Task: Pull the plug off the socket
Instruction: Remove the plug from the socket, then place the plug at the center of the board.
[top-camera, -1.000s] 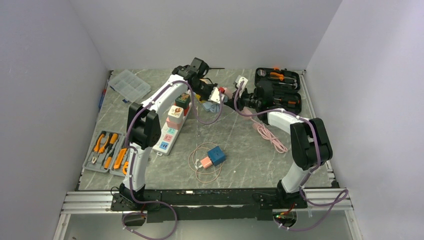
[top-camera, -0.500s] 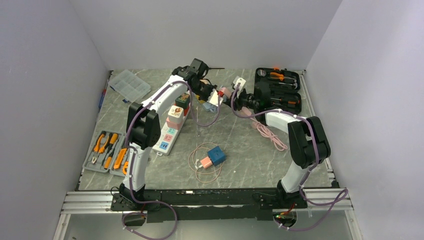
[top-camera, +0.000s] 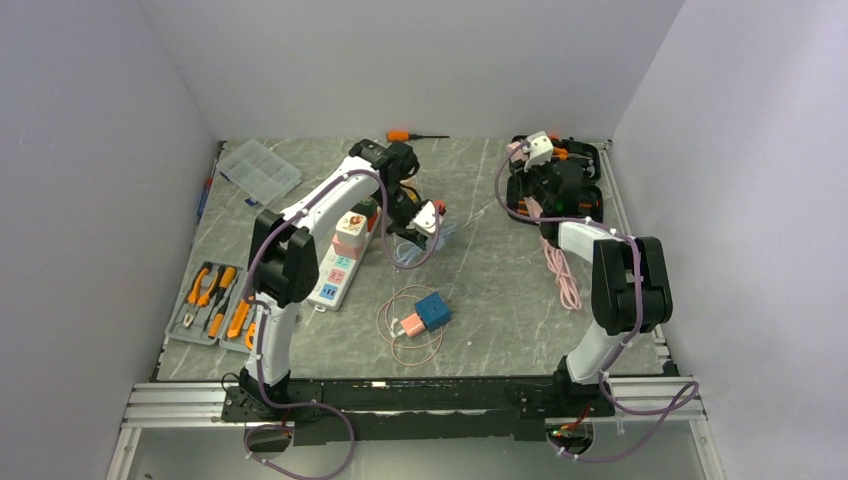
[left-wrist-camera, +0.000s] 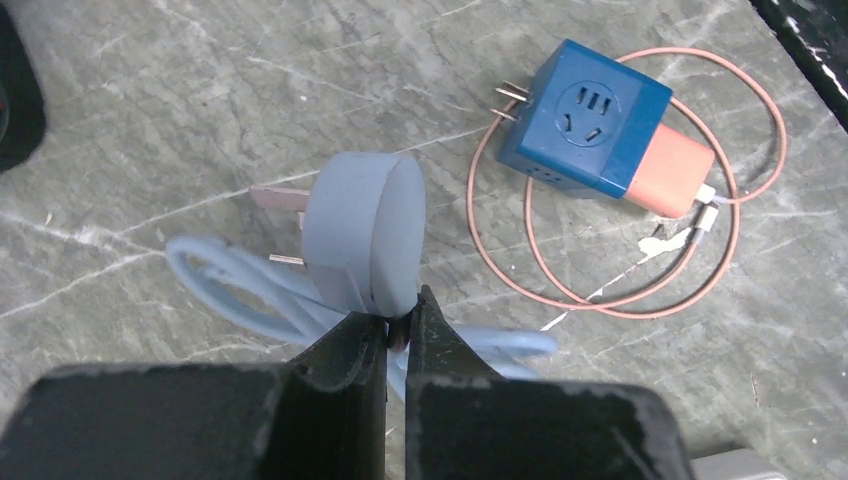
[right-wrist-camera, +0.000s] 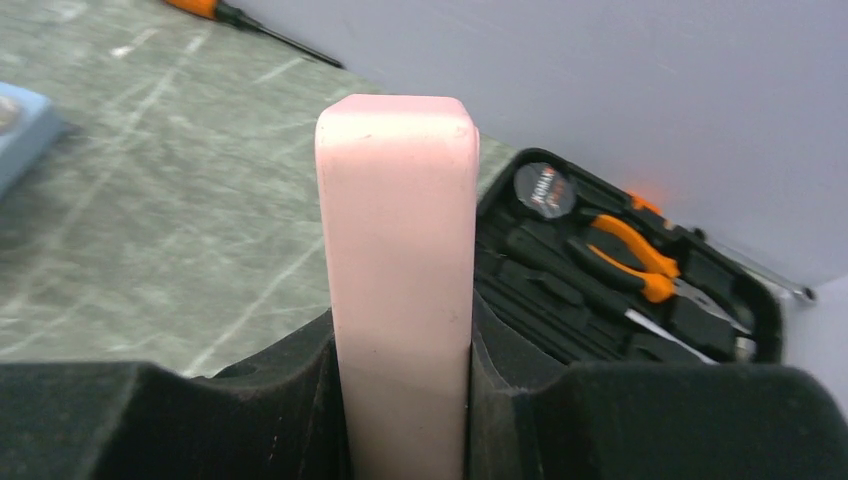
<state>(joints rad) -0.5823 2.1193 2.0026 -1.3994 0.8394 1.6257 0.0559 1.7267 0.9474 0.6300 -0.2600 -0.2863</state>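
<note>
My left gripper (left-wrist-camera: 398, 325) is shut on the lower edge of a light blue round plug (left-wrist-camera: 365, 235). The plug's bare metal prongs point left and its blue cable (left-wrist-camera: 230, 285) trails beneath it. In the top view the left gripper (top-camera: 418, 228) hangs over the table's middle, right of the power strip. My right gripper (right-wrist-camera: 400, 330) is shut on a pink socket block (right-wrist-camera: 400, 230) and holds it upright. In the top view the right gripper (top-camera: 528, 152) is at the back right, above the tool case. Plug and socket are well apart.
A dark blue cube adapter (left-wrist-camera: 585, 120) with an orange-pink charger and a thin cable loop lies near the plug. A white power strip (top-camera: 340, 265), a clear organiser box (top-camera: 260, 170), a plier tray (top-camera: 210, 300), an open black tool case (top-camera: 570, 175), an orange screwdriver (top-camera: 410, 135) and a pink cable (top-camera: 560, 270) surround the arms.
The two grippers were together at the back middle. The left has moved nearer with the blue plug, the right has swung to the back right with the pink socket; they are separated.
</note>
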